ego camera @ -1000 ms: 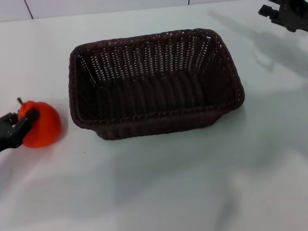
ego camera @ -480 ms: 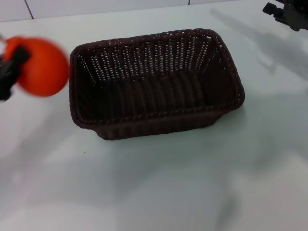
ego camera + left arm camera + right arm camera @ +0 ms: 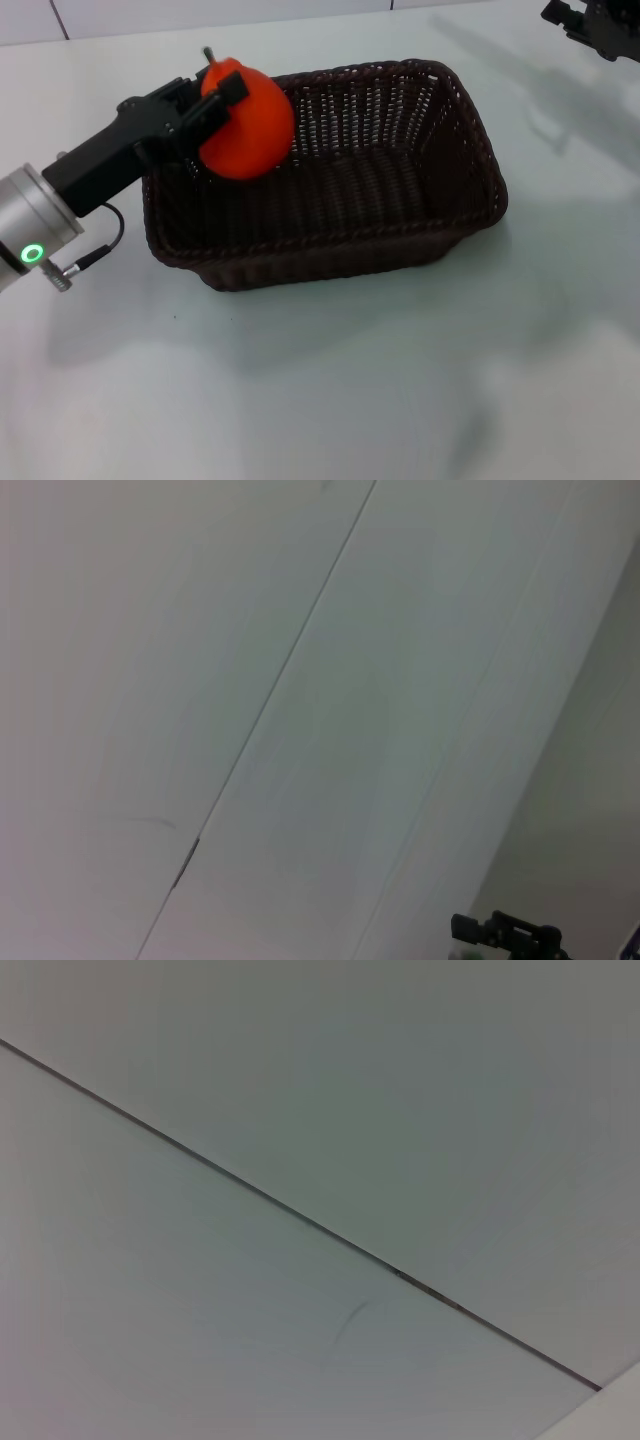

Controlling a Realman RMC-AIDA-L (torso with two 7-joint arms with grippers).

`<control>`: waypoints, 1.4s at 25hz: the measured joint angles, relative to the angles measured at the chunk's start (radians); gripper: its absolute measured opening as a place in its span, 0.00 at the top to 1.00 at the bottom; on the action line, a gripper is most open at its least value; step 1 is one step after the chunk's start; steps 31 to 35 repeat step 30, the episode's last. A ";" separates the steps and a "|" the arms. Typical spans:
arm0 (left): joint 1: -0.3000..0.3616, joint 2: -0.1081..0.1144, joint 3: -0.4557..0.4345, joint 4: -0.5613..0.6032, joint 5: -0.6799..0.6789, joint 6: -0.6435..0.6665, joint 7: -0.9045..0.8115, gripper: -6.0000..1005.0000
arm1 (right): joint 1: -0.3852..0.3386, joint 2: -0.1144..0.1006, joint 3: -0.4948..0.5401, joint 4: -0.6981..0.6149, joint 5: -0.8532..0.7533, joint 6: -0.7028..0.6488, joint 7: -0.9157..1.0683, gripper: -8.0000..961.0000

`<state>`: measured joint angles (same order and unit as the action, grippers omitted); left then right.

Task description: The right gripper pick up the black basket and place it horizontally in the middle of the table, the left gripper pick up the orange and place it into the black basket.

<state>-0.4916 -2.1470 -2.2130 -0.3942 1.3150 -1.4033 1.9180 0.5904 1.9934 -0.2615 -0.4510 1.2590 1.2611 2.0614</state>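
Observation:
The black basket (image 3: 330,170) lies lengthwise across the middle of the white table (image 3: 330,390) in the head view. My left gripper (image 3: 215,105), a black claw on a silver arm with a green ring light, is shut on the orange (image 3: 247,122) and holds it in the air over the basket's left end. The orange's stem points up. My right gripper (image 3: 590,25) is at the far right corner of the table, away from the basket. It also shows far off in the left wrist view (image 3: 505,935).
White wall panels with a dark seam fill the left wrist view (image 3: 270,700) and the right wrist view (image 3: 300,1220). A thin black cable (image 3: 95,250) hangs from the left arm beside the basket's left side.
My left gripper has lifted the orange off the table at the left and carried it up and right to above the basket's left end. The right gripper has barely moved.

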 joint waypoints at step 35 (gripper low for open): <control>0.317 -0.021 -0.598 0.224 -0.258 -0.518 0.465 0.09 | 0.002 0.080 0.004 0.135 0.684 -0.014 -0.823 0.22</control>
